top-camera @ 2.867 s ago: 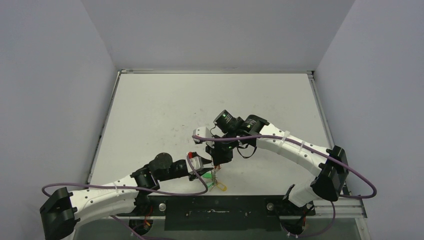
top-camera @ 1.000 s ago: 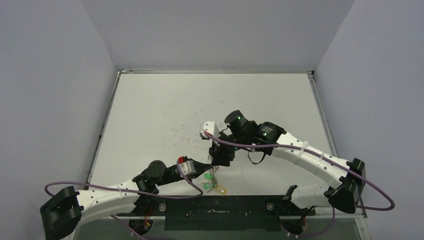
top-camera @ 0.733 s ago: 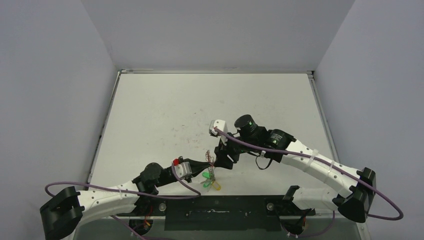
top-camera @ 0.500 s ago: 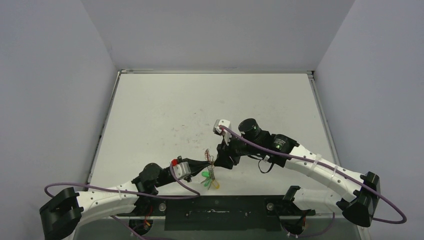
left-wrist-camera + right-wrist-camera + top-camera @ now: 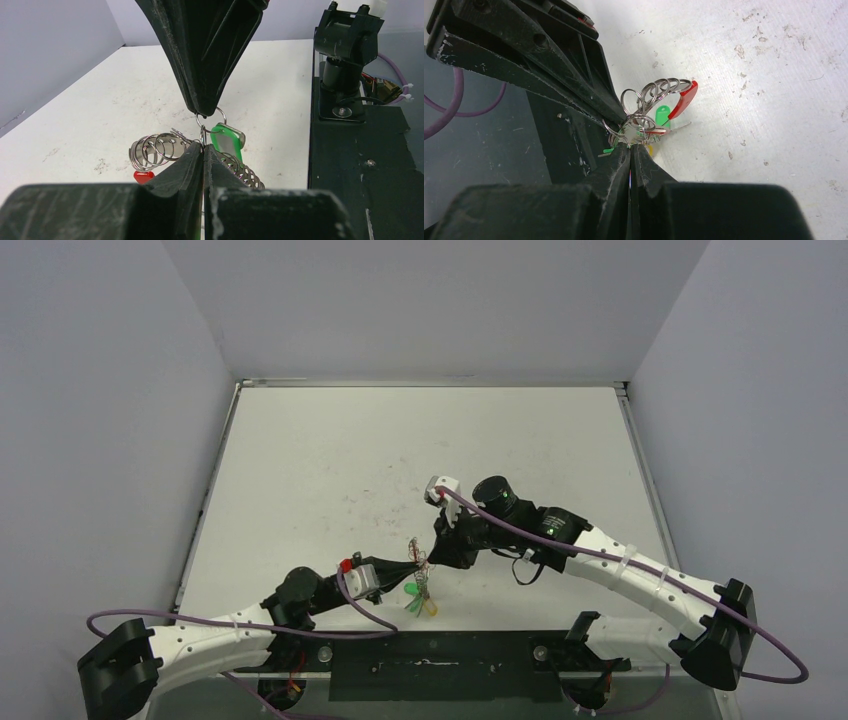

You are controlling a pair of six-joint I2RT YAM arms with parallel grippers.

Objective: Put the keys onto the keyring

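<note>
Being pinched by the clenched left gripper (image 5: 203,148), the keyring (image 5: 155,149) is judged light, springy, slippery. The coil is clamped at one ring by the right gripper (image 5: 205,111).

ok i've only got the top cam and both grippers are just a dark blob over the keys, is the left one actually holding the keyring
observer: yes. In the left wrist view the left gripper is shut on the keyring, with the silver coil spreading out to both sides of its tips.
operator: and the right one, is it on the coil too
observer: yes, from what I can see. The right gripper comes in from above with its tips shut on a small ring of the coil, and the green key shows behind that ring, just beside the left fingertips.
</note>
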